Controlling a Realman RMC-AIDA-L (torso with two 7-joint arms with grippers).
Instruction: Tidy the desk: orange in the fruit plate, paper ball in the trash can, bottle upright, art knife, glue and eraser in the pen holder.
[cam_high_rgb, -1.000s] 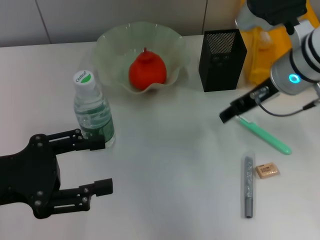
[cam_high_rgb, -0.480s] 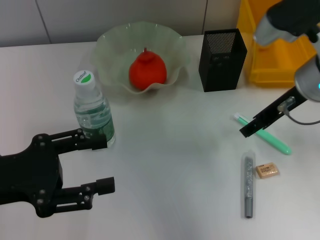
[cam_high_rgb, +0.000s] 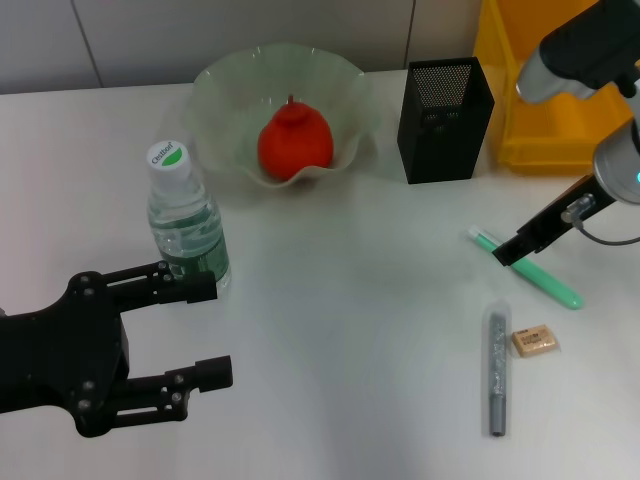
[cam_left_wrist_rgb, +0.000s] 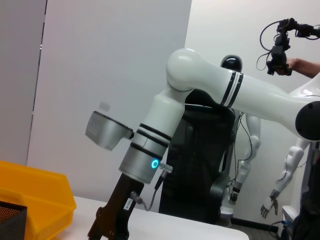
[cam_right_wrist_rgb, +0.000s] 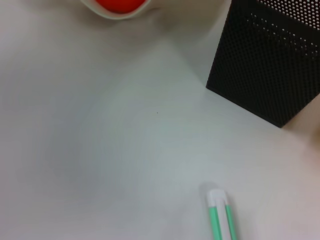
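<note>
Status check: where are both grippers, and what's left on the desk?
Right gripper over green art knife, not gripping. Left gripper open, parked near upright bottle. Orange in fruit plate; glue stick, eraser still out. Path clear.

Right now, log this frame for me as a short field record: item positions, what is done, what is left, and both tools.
orange: in the fruit plate
bottle: upright, near the left tool
pen holder: standing beside the trash can
green art knife: flat on the desk
grey glue stick: flat on the desk
eraser: on the desk, beside the glue stick
paper ball: not visible
left tool: open, raised near the bottle
right tool: over the art knife's end
</note>
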